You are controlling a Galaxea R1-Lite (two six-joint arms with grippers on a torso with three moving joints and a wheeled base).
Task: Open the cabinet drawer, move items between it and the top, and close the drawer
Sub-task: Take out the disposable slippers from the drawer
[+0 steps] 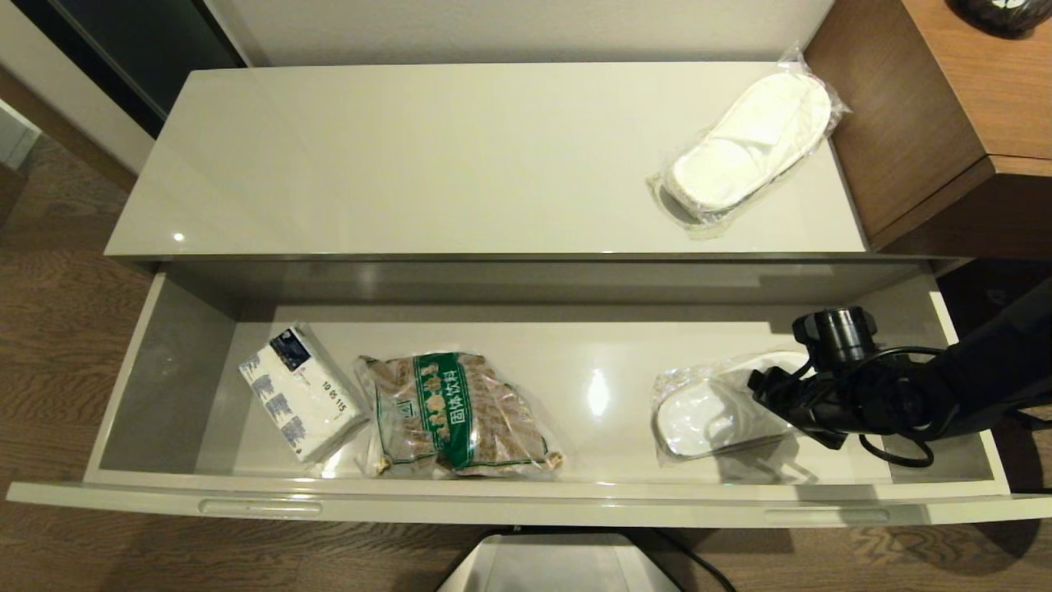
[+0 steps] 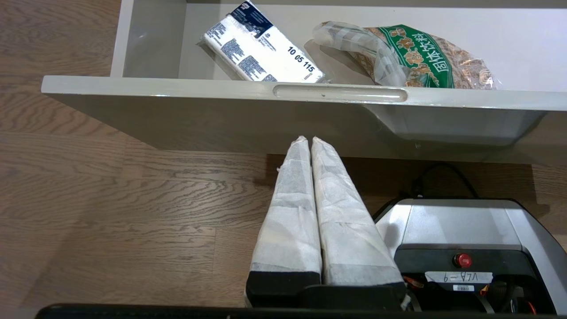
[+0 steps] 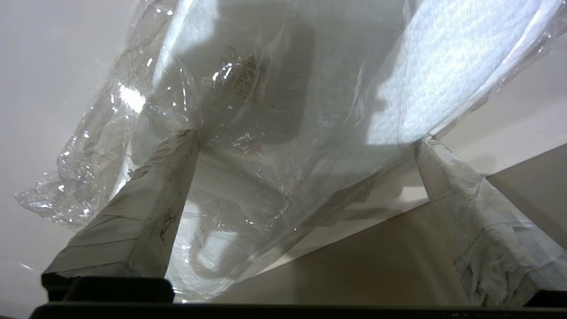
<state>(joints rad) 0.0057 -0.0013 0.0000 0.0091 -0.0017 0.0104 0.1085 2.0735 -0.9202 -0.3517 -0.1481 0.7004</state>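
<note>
A: What's in the cabinet drawer (image 1: 526, 501), left to right?

B: A tissue pack (image 1: 300, 393) at the left end, a bag of brown pieces (image 1: 456, 415) beside it, and on the right a bagged slipper (image 1: 707, 407).

A: Which arm is on it?

B: The right gripper (image 3: 305, 139), fingers spread wide, straddling the slipper's bag. One fingertip (image 3: 188, 137) is at its crinkled plastic, the other at the opposite edge. Nothing is gripped yet.

A: How does it lie?

B: Directly beneath the gripper, long axis running left-near to right-far.

A: And the left gripper (image 2: 308, 141)?

B: Clenched, empty, parked under the drawer front.

A: The second slipper (image 1: 752, 144)?

B: On the top (image 1: 411, 156), far right.
</note>
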